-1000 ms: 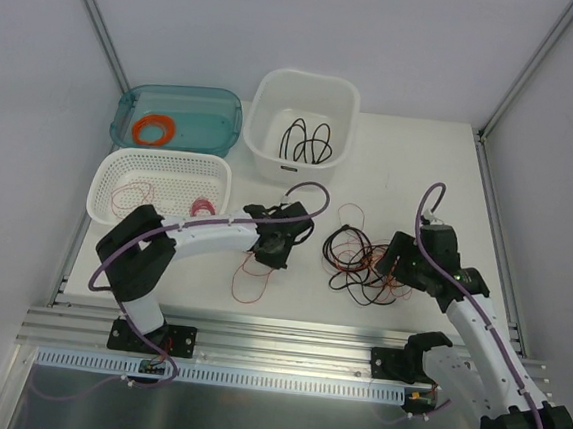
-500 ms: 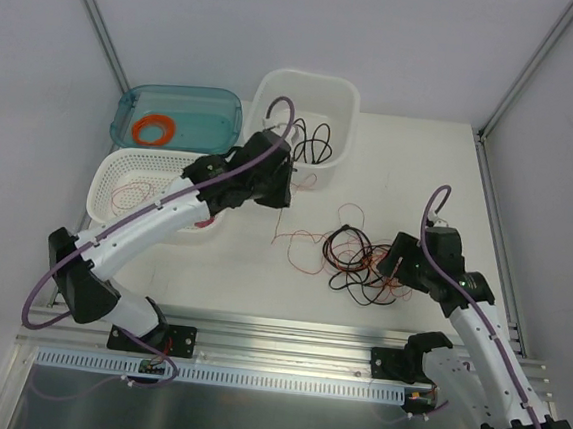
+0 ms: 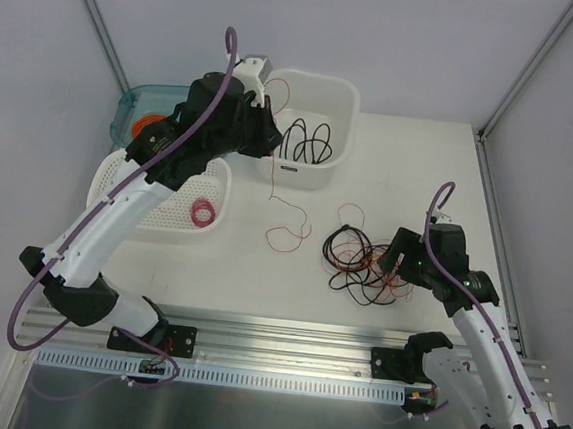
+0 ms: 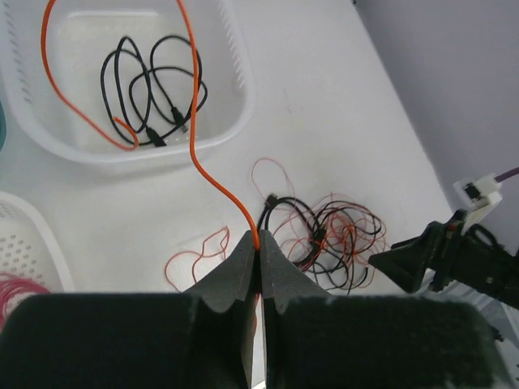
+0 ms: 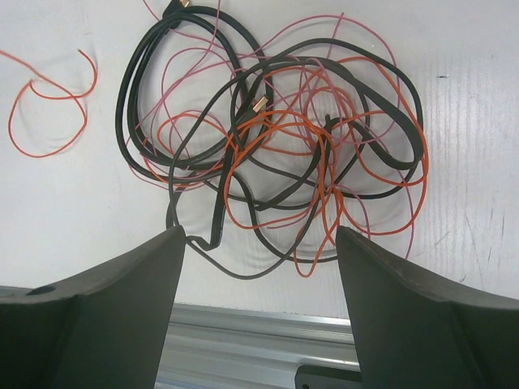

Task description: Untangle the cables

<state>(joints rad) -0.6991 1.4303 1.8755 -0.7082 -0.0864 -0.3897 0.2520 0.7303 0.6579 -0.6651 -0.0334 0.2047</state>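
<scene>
The left gripper (image 4: 259,243) is pinched tight on one thin orange wire (image 4: 195,154), held up over the front-left corner of the tub (image 3: 341,109). The wire's loose tail curls on the table just in front of the tub and looks free of the tangle (image 3: 363,261), which lies well to the tub's front right. To finish this step well, I would carry the wire slowly and high enough that the tail lifts off the table without swinging back toward the tangle. I would let go only once the whole length hangs over its container. It should not be dropped in the tub, where a black cable (image 4: 154,89) lies ready to snag it.

The right gripper (image 5: 259,239) is spread wide and holds nothing, poised just above the near edge of the tangle. The black, orange and pink strands cross many times there. It would do best to close on one outer black loop only. It should pull away from the tub, gently, so the knots loosen instead of tightening.
</scene>
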